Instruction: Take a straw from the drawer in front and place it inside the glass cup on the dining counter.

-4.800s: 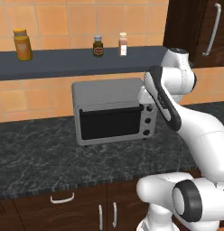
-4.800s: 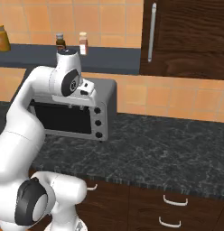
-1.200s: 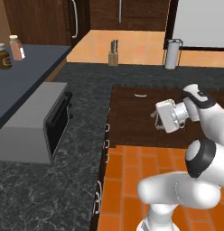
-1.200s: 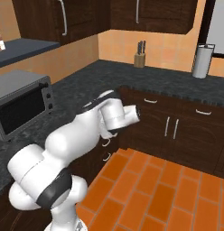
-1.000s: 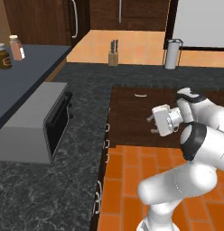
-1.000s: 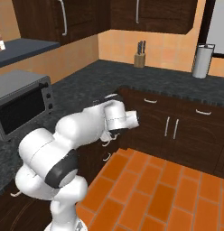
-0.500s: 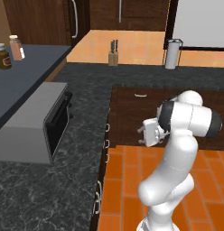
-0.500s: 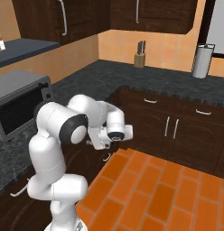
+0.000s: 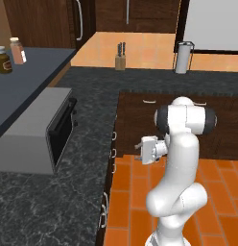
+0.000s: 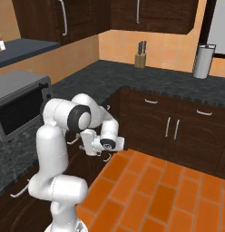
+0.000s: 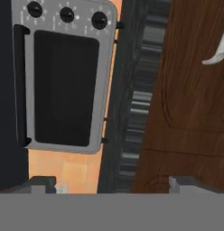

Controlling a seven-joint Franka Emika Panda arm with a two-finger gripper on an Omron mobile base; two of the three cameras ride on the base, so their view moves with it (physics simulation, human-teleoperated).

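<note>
Step in hand: approach to the drawer [image 11: 195,90], not yet opened. Hand [image 9: 142,153] hangs low by the cabinet fronts under the counter [image 9: 92,139], jaws wide, empty. Straw presumably inside, unseen. Next: line up w/ handle [image 11: 217,52], grip, pull.

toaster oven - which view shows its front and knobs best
The hand view: the toaster oven sits rolled on its side there, its dark door and three knobs facing the camera. The left base view shows it at an angle, mostly top and door edge. The right base view catches it at the left edge, its knobs small.
</note>
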